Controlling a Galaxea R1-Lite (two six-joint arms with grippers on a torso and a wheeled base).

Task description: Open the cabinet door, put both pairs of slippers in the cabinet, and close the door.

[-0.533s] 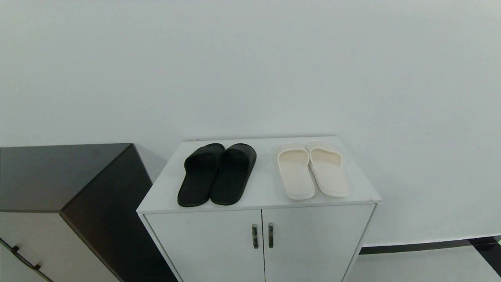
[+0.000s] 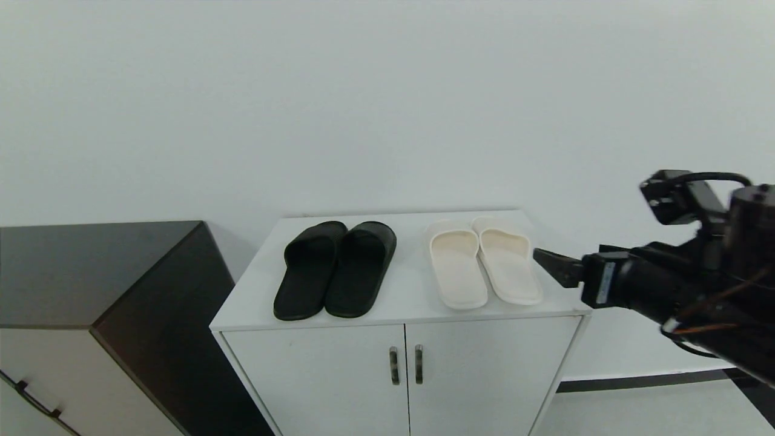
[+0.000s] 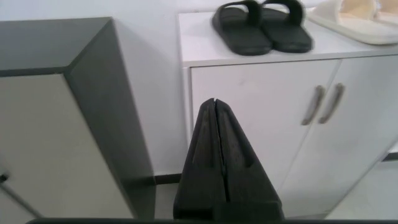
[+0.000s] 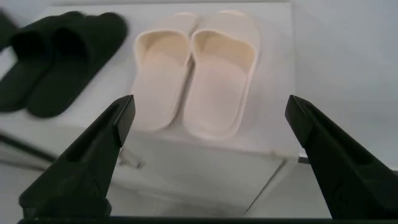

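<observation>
Near the right end effector (image 4: 210, 109), cream slippers (image 4: 196, 71) atop the cabinet (image 4: 275, 68)

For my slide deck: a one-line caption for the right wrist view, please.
Open right gripper faces the cream slippers, beside the black slippers, atop the white cabinet.

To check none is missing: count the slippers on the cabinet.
4. Two black slippers together on the left of the cabinet top, two cream slippers on its right. None appears hidden.
</observation>
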